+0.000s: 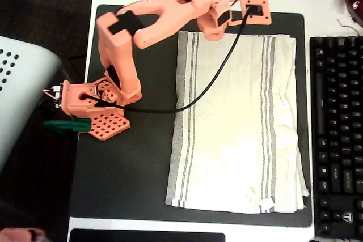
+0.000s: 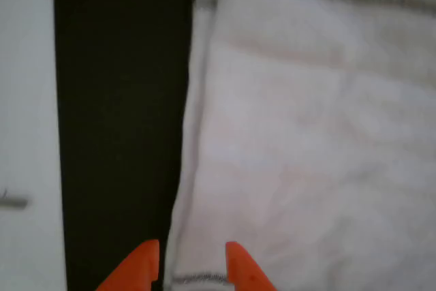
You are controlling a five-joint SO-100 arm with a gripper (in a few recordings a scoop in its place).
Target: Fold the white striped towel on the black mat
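Note:
The white striped towel [image 1: 235, 123] lies spread flat and wrinkled on the black mat [image 1: 130, 168], with grey stripe groups down its left and right sides. My orange gripper [image 1: 217, 29] hangs over the towel's top edge near its left corner. In the wrist view the gripper [image 2: 187, 264] is open, and its two orange fingertips [image 2: 238, 267] straddle the towel's [image 2: 306, 134] edge where it meets the mat [image 2: 122, 100]. Nothing is held between them.
A black cable [image 1: 210, 83] runs from the arm's base across the towel's upper left part. A black keyboard [image 1: 337, 134] sits just right of the mat. The arm's base [image 1: 93, 106] and a green clamp [image 1: 68, 124] stand at the mat's left edge.

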